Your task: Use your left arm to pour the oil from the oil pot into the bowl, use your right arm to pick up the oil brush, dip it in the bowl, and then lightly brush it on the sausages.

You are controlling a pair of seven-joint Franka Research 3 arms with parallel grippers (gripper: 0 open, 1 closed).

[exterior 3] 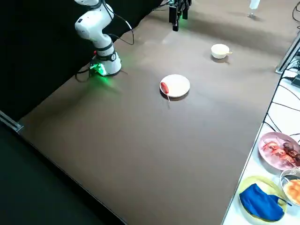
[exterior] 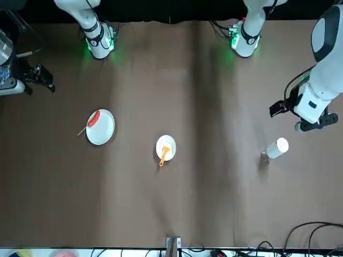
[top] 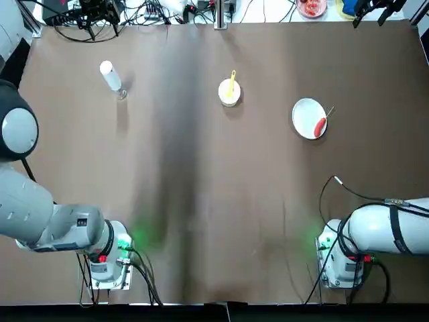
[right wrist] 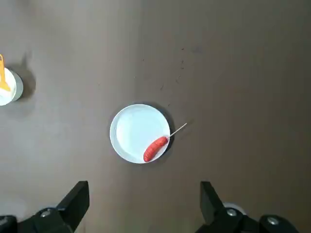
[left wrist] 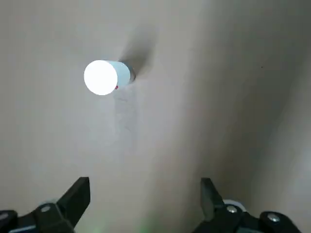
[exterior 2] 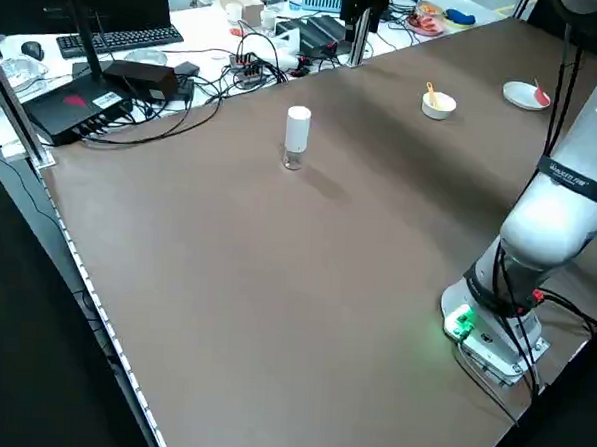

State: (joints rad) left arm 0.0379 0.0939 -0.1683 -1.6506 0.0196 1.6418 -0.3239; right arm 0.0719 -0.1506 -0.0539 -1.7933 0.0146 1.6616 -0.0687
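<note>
The white oil pot (top: 110, 76) stands upright on its clear end at the far left of the table, also seen as the oil pot (exterior 2: 297, 131). My left gripper (left wrist: 144, 195) hangs open above and short of the pot (left wrist: 103, 76), holding nothing. The small white bowl (top: 229, 93) sits at the far middle with the yellow oil brush (top: 232, 83) resting in it. A red sausage (top: 320, 126) on a thin skewer lies at the edge of the white plate (top: 305, 113). My right gripper (right wrist: 144, 200) is open and empty, high above the plate (right wrist: 133, 131) and sausage (right wrist: 155, 148).
Cables, a keyboard and black boxes (exterior 2: 95, 98) line the table's far side. On a white side surface past the table's edge are dishes of food (exterior 3: 281, 150) and a blue cloth (exterior 3: 261, 201). Both arm bases (top: 107, 258) stand at the near edge.
</note>
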